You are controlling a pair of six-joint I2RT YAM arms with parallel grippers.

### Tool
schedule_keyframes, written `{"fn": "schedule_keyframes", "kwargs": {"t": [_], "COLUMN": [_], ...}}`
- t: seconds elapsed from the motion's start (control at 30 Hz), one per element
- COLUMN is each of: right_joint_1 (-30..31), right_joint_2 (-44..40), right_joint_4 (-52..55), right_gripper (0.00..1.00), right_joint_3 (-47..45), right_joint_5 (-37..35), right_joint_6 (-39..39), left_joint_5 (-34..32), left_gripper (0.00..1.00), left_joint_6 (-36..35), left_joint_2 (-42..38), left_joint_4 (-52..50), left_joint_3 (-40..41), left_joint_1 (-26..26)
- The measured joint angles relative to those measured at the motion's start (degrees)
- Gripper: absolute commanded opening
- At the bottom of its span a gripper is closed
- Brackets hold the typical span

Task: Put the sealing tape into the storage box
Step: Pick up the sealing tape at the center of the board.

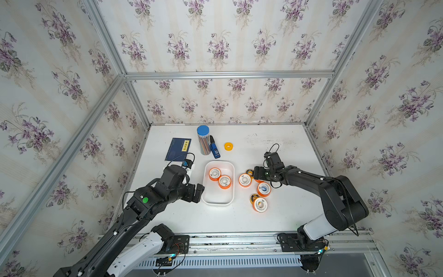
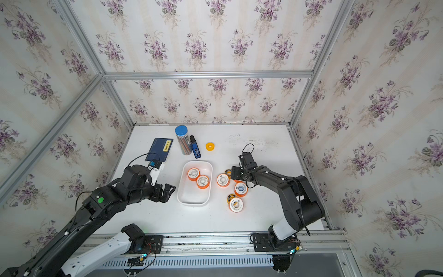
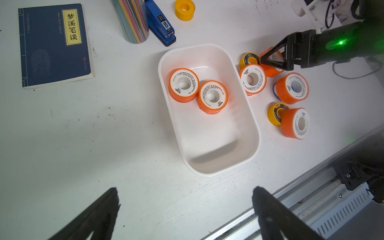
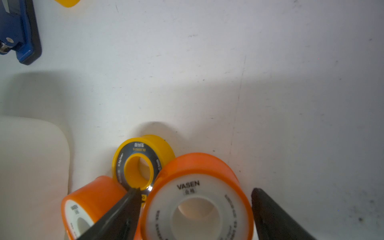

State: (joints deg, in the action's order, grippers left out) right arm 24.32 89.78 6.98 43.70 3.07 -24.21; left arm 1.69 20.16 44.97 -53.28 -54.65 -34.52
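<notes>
1. We find the right pincer (image 4: 196, 190) down among loose sealing-tape spools on the surface (image 4: 228, 83), jaws either side of an orange spool (image 4: 195, 166) lying flat, hole up. The straddle suits a squeeze across its round wall; whether the fingers press yet we cannot tell.
2. Crowding: a yellow-and-black spool (image 4: 141, 164) touches it just ahead of one fingertip; a second orange spool (image 4: 91, 199) lies just outside that same finger. We judge either may get nudged on closing or lifting.
3. The storage box (image 3: 209, 135) sits beside this cluster, between the two pincers, with two boxed spools (image 3: 182, 85) touching inside.
4. The left pincer (image 3: 185, 189) hangs wide open and empty, the box ahead of its fingertips, leaving the drop clear.
5. Well beyond both: stapler (image 3: 160, 22), pencil tube (image 3: 132, 20), booklet (image 3: 54, 44), lone yellow spool (image 3: 185, 9). None blocks the way.
</notes>
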Motion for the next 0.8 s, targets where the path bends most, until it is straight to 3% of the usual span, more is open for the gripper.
{"fn": "schedule_keyframes", "kwargs": {"t": [0.27, 0.63, 0.8], "right_joint_1": [0.0, 0.6, 6.2], "right_joint_2": [-0.3, -8.2, -12.0], "right_joint_4": [-0.6, 2.9, 6.4], "right_gripper": [0.72, 0.72, 0.72], "right_joint_3": [0.0, 1.1, 4.2], "right_joint_5": [0.8, 0.2, -1.0], "right_joint_6": [0.0, 0.0, -0.2], "left_joint_5": [-0.5, -1.9, -2.1], "left_gripper": [1.0, 1.0, 1.0], "left_joint_6": [0.0, 0.9, 1.2], "left_joint_2": [0.0, -0.2, -0.4], "left_joint_4": [0.0, -0.1, -0.2], "left_joint_3": [0.0, 0.0, -0.1], "left_joint_1": [0.4, 1.2, 2.0]}}
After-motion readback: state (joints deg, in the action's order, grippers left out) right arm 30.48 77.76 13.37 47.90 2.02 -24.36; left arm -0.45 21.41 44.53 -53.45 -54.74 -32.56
